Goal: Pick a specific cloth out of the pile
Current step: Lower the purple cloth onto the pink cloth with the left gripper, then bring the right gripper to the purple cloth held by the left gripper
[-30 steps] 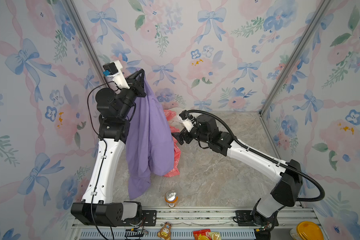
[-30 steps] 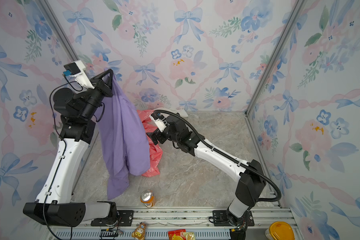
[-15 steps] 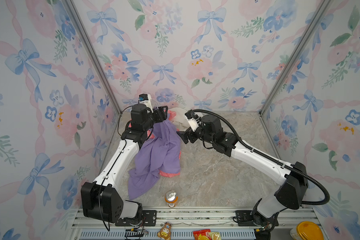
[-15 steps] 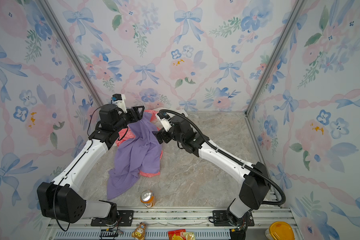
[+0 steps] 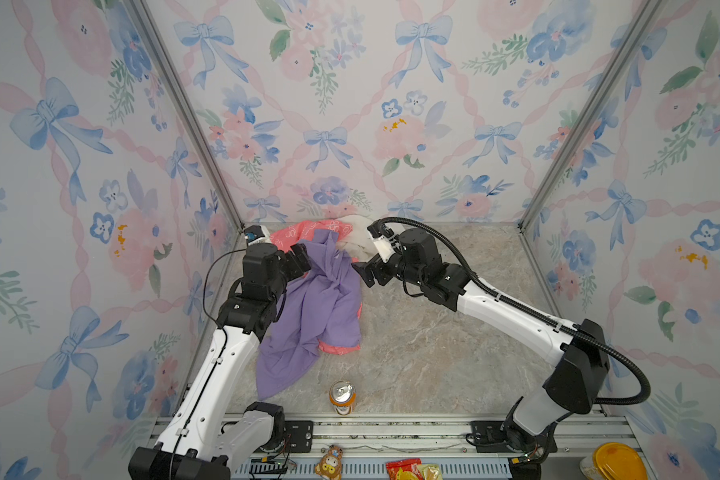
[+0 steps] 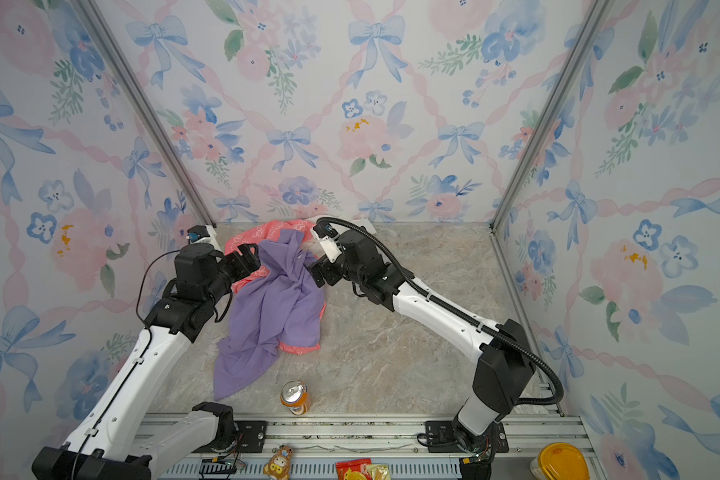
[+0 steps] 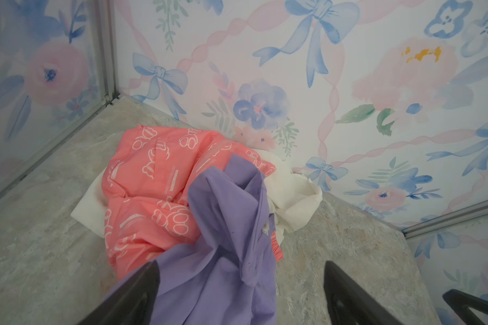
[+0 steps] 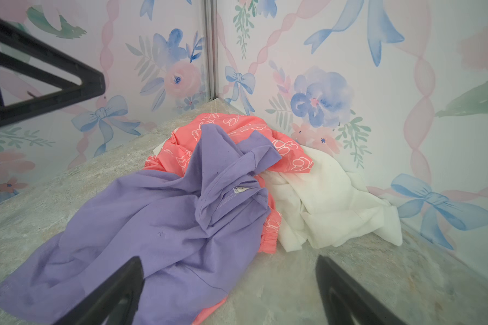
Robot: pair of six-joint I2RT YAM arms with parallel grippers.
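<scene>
The left gripper (image 5: 302, 259) and right gripper (image 5: 364, 272) both gape empty beside the lavender garment (image 5: 316, 316), which lies draped over the coral-pink cloth (image 5: 304, 230), not yet clear of the pile.

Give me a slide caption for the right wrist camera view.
Open right gripper facing the purple garment draped over coral-pink and white cloths.

Floral wallpaper (image 5: 350, 124) with blue bows and pink ribbons covered three walls, joined by metal corner posts (image 5: 184, 112). The floor (image 5: 433, 353) was beige marbled stone, evenly lit, edged in front by an aluminium rail (image 5: 391, 424)
</scene>
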